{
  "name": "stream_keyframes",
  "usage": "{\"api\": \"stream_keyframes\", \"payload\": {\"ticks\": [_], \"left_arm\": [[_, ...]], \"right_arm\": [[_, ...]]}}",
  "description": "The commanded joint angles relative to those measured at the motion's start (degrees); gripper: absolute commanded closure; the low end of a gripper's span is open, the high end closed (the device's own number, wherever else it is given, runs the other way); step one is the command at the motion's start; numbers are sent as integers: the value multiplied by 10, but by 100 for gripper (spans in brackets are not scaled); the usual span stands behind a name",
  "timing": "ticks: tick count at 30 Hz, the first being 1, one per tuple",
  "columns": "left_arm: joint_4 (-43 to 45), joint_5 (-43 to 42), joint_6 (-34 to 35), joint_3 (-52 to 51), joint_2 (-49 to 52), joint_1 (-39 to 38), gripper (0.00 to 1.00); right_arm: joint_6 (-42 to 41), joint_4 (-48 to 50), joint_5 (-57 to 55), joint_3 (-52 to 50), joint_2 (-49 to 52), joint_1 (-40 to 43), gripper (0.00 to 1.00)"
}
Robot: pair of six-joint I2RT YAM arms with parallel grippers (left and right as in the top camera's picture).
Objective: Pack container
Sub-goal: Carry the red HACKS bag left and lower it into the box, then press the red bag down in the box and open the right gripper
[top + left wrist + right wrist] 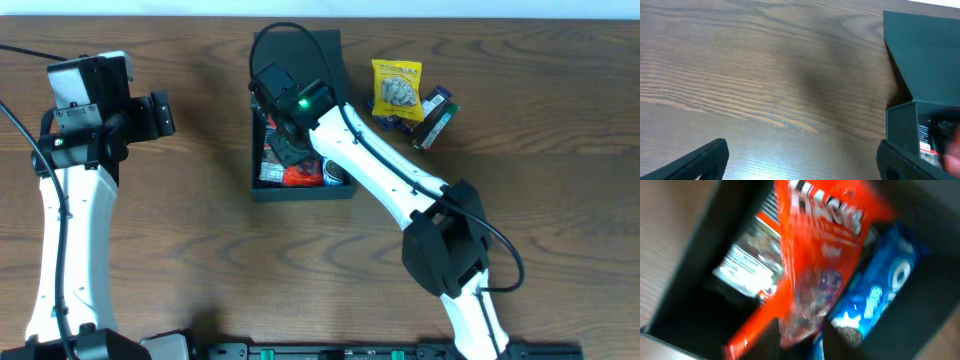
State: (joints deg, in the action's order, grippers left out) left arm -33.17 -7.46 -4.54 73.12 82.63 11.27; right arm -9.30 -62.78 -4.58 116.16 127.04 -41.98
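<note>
The dark teal-black container (pixel 300 193) stands at the middle back of the table with its flap lid (pixel 322 55) open away from me. My right gripper (pixel 290 150) reaches down into it and is partly open at the clear end of an orange-red snack packet (pixel 815 260). In the right wrist view a blue cookie packet (pixel 880 290) lies to the right of it and a dark packet with a white label (pixel 747 262) to the left, both inside the box. My left gripper (pixel 802 162) is open and empty, left of the container (pixel 900 125).
Right of the container lie a yellow snack packet (pixel 397 88), a blue packet (pixel 384 112) partly under it, and a dark green-black packet (pixel 437 120). The right arm (pixel 400 190) crosses the container's right wall. A black cable (pixel 20 50) runs at the far left.
</note>
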Motion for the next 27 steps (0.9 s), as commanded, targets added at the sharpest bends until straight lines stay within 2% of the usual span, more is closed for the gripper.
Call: {"api": "stream_keyframes", "payload": {"ticks": [1,2,3,5,6,7,9,10,16,27], "left_arm": [[0,4,-2,2,5,4,5],[0,4,-2,2,5,4,5],[0,4,-2,2,5,4,5],[0,4,-2,2,5,4,5],[0,4,-2,2,5,4,5],[0,4,-2,2,5,4,4],[0,4,-2,2,5,4,5],[0,4,-2,2,5,4,5],[0,4,-2,2,5,4,5],[0,4,-2,2,5,4,4]], "right_arm": [[2,22,21,1,4,-4,58],[-3,31,21,1,3,-4,47],[-5,35,21,3,2,-4,42],[-5,36,20,14,0,-3,39],[-5,34,20,21,-1,-2,43],[-5,31,19,25,-2,1,52],[-5,23,18,30,-3,7,88],[-5,17,18,30,-3,10,99],[28,17,74,12,13,16,99],[27,37,130,10,99,10,99]]}}
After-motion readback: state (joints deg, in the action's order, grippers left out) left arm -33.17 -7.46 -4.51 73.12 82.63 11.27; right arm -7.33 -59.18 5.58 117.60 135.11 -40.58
